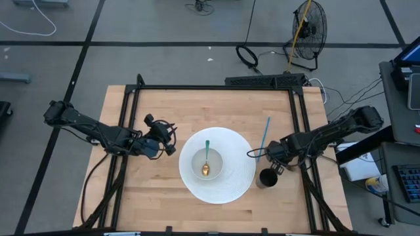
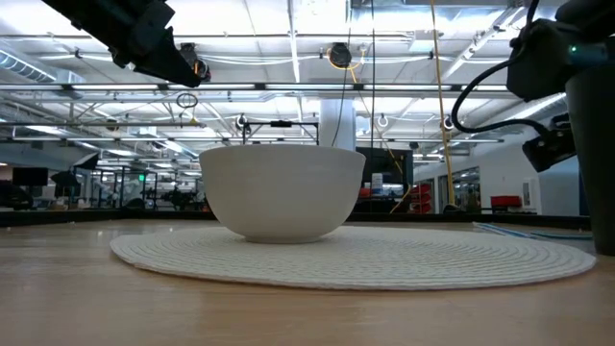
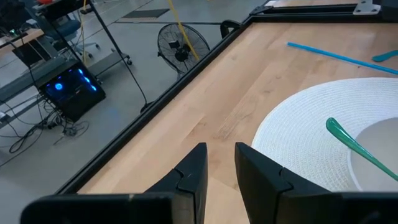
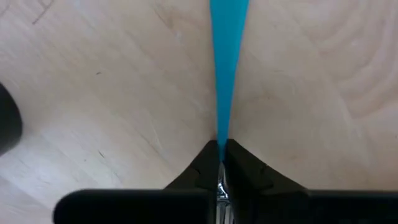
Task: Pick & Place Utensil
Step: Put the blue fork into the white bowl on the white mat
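Note:
A blue utensil [image 1: 265, 136] lies on the wood just right of the round white placemat [image 1: 236, 183], its long axis running near to far. My right gripper [image 1: 274, 162] stands beside it, pointing down, shut on a separate metal utensil with a teal handle. On the mat sits a white bowl [image 1: 216, 172] holding a spoon [image 1: 206, 159] with a green handle and a gold head. My left gripper [image 1: 172, 141] hovers left of the mat, open, with nothing between its fingers [image 3: 193, 171]. My right gripper pinches the teal-handled utensil's narrow neck between its two fingertips. The fingers come from above, pointing down. The utensil stretches away from them toward the table's far edge, and I cannot tell whether it is lifted off the wood.
A dark cup [image 1: 266, 178] stands on the table just near of my right gripper, at the mat's right edge. A black frame [image 1: 216, 88] runs round the tabletop. Bare wood lies between the mat and the far edge.

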`<state>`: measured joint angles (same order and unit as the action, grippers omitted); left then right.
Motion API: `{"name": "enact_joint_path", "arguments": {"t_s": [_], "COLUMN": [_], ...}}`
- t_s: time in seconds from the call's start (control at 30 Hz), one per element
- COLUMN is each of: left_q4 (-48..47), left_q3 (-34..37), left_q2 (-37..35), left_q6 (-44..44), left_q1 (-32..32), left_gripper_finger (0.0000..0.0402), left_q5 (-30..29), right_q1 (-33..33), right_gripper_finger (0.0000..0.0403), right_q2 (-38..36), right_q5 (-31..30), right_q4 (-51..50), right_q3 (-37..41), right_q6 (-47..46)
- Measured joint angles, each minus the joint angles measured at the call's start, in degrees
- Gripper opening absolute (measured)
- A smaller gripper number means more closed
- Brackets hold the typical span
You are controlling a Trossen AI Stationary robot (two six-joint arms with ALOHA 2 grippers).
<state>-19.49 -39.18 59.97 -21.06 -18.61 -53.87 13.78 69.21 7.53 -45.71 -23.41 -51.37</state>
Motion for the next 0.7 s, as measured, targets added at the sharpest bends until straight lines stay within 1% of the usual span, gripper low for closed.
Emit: {"name": "enact_joint_path", "arguments": {"t_s": [0.1,0.2,0.47,0.7], "left_q4": [0.0,0.0,0.0,0.0], "left_q3": [0.0,0.0,0.0,0.0], "left_q2": [0.0,0.0,0.0,0.0], "left_q6": [0.0,0.0,0.0,0.0], "left_q1": [0.0,0.0,0.0,0.0], "left_gripper_finger": [0.0088,0.0088,0.0088,0.0088], "left_q5": [0.0,0.0,0.0,0.0], "right_q1": [-0.4,-0.4,-0.3,-0.3], "right_gripper_finger": [0.0014,0.0006,0.0003,0.0002], "right_q2": [0.0,-0.6,-2.2,-6.1], "right_q5": [0.2,0.1,-1.1,-2.8], "right_q4": [-0.1,-0.1,-0.1,0.2], "right_q3": [0.1,0.2,0.4,0.3], "right_q6": [0.1,0.9,1.0,1.1]}}
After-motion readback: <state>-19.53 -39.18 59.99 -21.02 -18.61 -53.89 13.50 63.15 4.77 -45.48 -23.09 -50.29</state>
